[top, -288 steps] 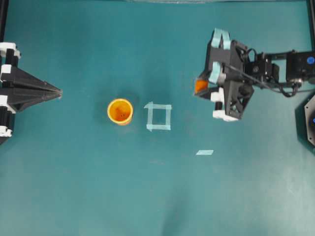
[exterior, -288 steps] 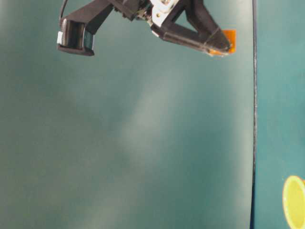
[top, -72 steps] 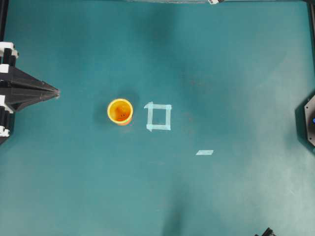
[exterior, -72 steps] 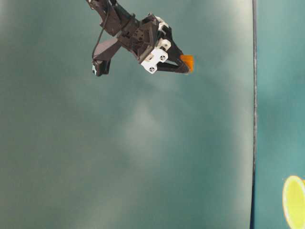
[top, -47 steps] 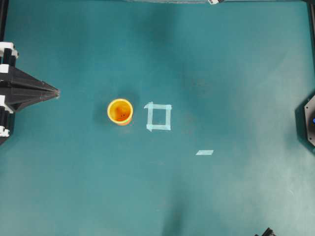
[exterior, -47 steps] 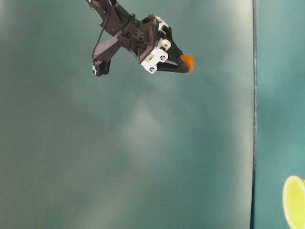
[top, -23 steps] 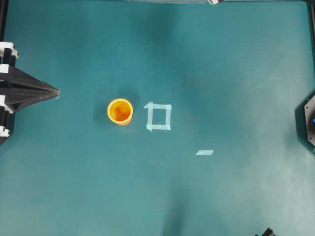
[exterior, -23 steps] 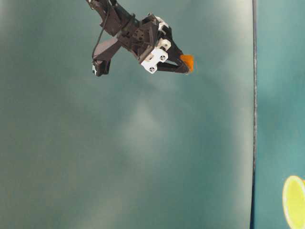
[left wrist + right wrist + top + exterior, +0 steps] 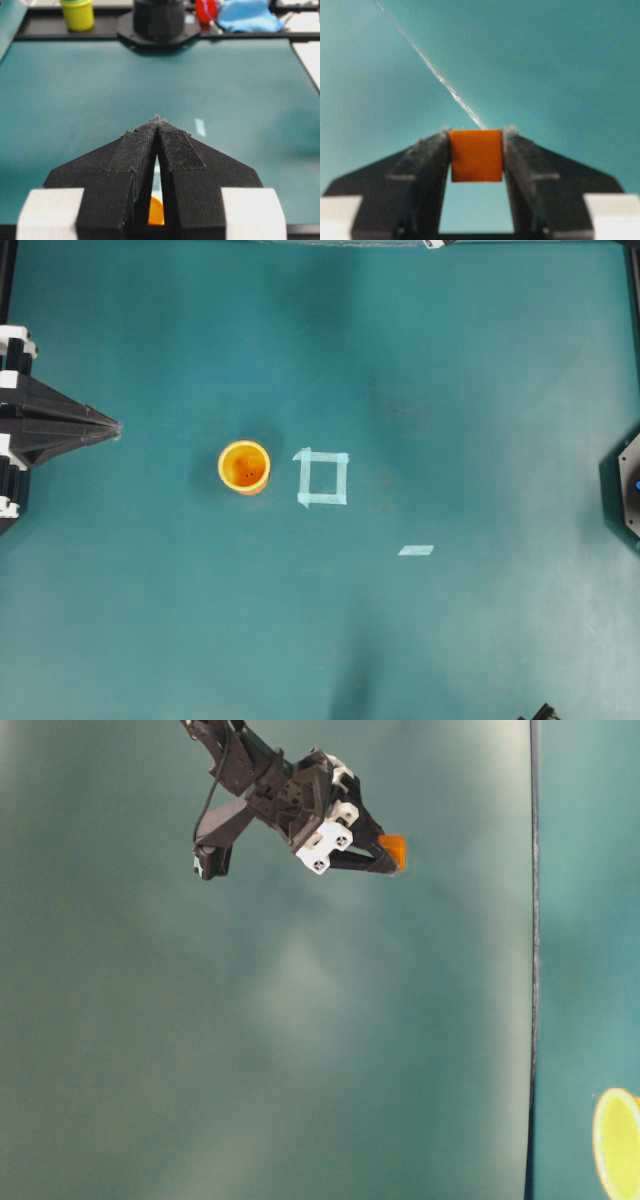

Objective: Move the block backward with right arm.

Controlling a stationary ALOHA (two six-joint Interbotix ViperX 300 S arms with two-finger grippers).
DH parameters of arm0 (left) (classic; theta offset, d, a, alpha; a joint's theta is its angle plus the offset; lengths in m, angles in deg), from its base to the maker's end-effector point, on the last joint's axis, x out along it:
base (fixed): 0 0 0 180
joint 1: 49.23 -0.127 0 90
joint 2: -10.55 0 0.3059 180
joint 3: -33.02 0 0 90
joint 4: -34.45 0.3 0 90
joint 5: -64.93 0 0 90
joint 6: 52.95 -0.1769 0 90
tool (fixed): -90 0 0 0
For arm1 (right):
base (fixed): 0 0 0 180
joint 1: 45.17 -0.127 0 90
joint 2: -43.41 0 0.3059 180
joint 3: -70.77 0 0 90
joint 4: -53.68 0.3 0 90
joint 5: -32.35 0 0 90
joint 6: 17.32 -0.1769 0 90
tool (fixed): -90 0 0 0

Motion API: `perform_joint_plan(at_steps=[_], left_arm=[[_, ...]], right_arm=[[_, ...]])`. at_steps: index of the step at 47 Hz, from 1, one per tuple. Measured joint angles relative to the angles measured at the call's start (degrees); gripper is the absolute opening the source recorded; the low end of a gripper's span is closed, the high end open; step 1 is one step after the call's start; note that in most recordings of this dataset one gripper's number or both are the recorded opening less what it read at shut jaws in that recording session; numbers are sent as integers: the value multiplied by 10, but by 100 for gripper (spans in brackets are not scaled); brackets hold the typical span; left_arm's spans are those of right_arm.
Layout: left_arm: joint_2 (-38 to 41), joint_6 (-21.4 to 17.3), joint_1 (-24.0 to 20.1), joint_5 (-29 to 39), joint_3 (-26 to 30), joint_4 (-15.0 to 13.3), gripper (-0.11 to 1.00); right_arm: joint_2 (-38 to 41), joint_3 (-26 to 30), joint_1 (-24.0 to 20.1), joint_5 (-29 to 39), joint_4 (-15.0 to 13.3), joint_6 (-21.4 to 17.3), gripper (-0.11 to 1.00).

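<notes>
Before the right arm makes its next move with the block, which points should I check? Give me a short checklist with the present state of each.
1. Block held between the right gripper fingers: ok.
2. Block sits squarely between the fingers, not tilted: ok.
3. Right gripper visible in the overhead view: not ok, it is outside that frame.
4. Whether the block is lifted or resting on the table: cannot tell.
5. Left gripper shut and parked at the table edge: ok.
6. Cup stands upright beside the tape square: ok.
</notes>
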Motion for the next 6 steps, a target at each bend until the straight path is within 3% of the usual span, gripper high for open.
perform_joint_plan(at_steps=[6], left_arm=[[0,1,0,1,0,0,0]], right_arm=[[0,0,0,0,0,0,41]])
